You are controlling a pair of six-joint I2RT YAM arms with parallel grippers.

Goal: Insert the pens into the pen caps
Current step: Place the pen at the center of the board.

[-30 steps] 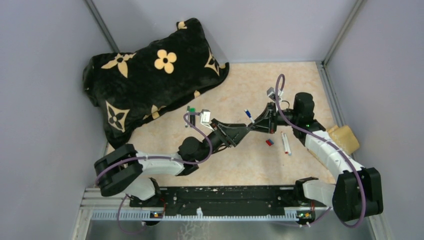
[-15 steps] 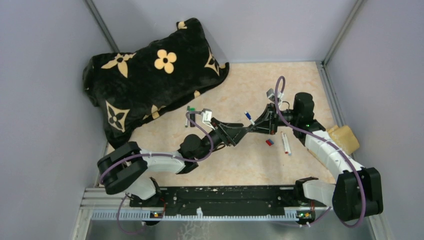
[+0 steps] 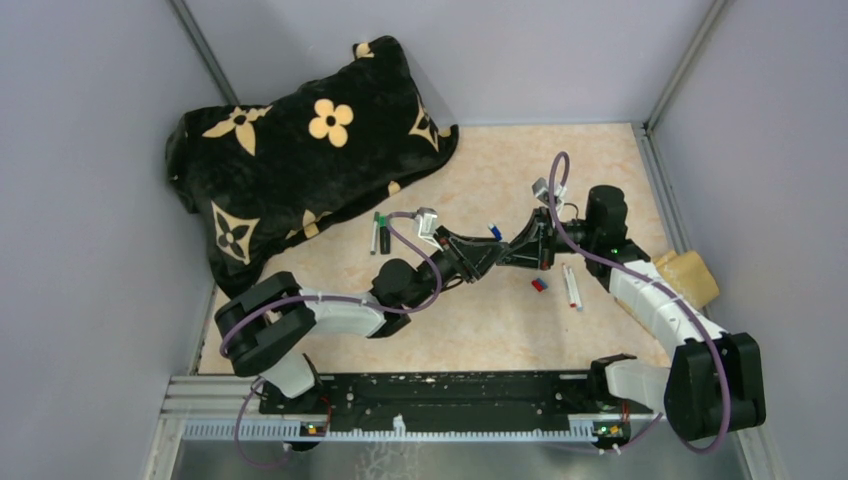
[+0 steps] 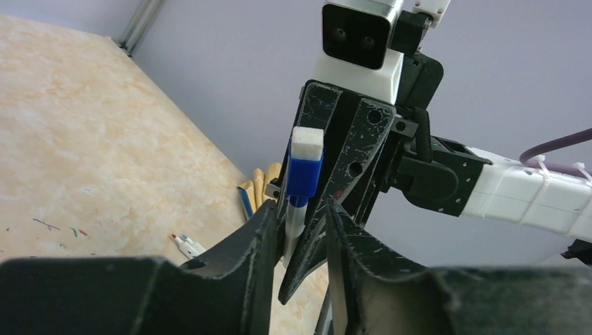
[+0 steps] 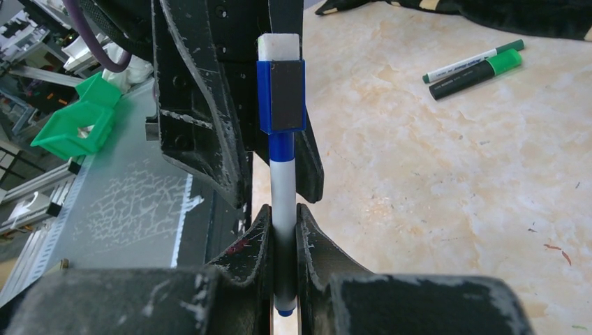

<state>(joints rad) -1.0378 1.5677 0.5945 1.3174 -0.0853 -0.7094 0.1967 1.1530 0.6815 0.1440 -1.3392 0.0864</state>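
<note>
Right gripper (image 5: 283, 209) clamped on pen (image 5: 283, 185) barrel, holding it upright and steady | blue cap (image 5: 281, 94) on its top end | left gripper (image 4: 300, 207) flanks barrel below cap, grip unconfirmed, probably to seat cap.

Beige marbled table (image 3: 500, 335), carrying a black flower-patterned cushion (image 3: 300, 165). Just off the cushion's near right edge: a thin green-ended pen (image 3: 374, 232) beside a thicker black pen (image 3: 384, 240). Well right of the cushion: red and blue caps (image 3: 539, 284), a white red-ended pen (image 3: 571, 287), a tan glove (image 3: 692, 275).
</note>
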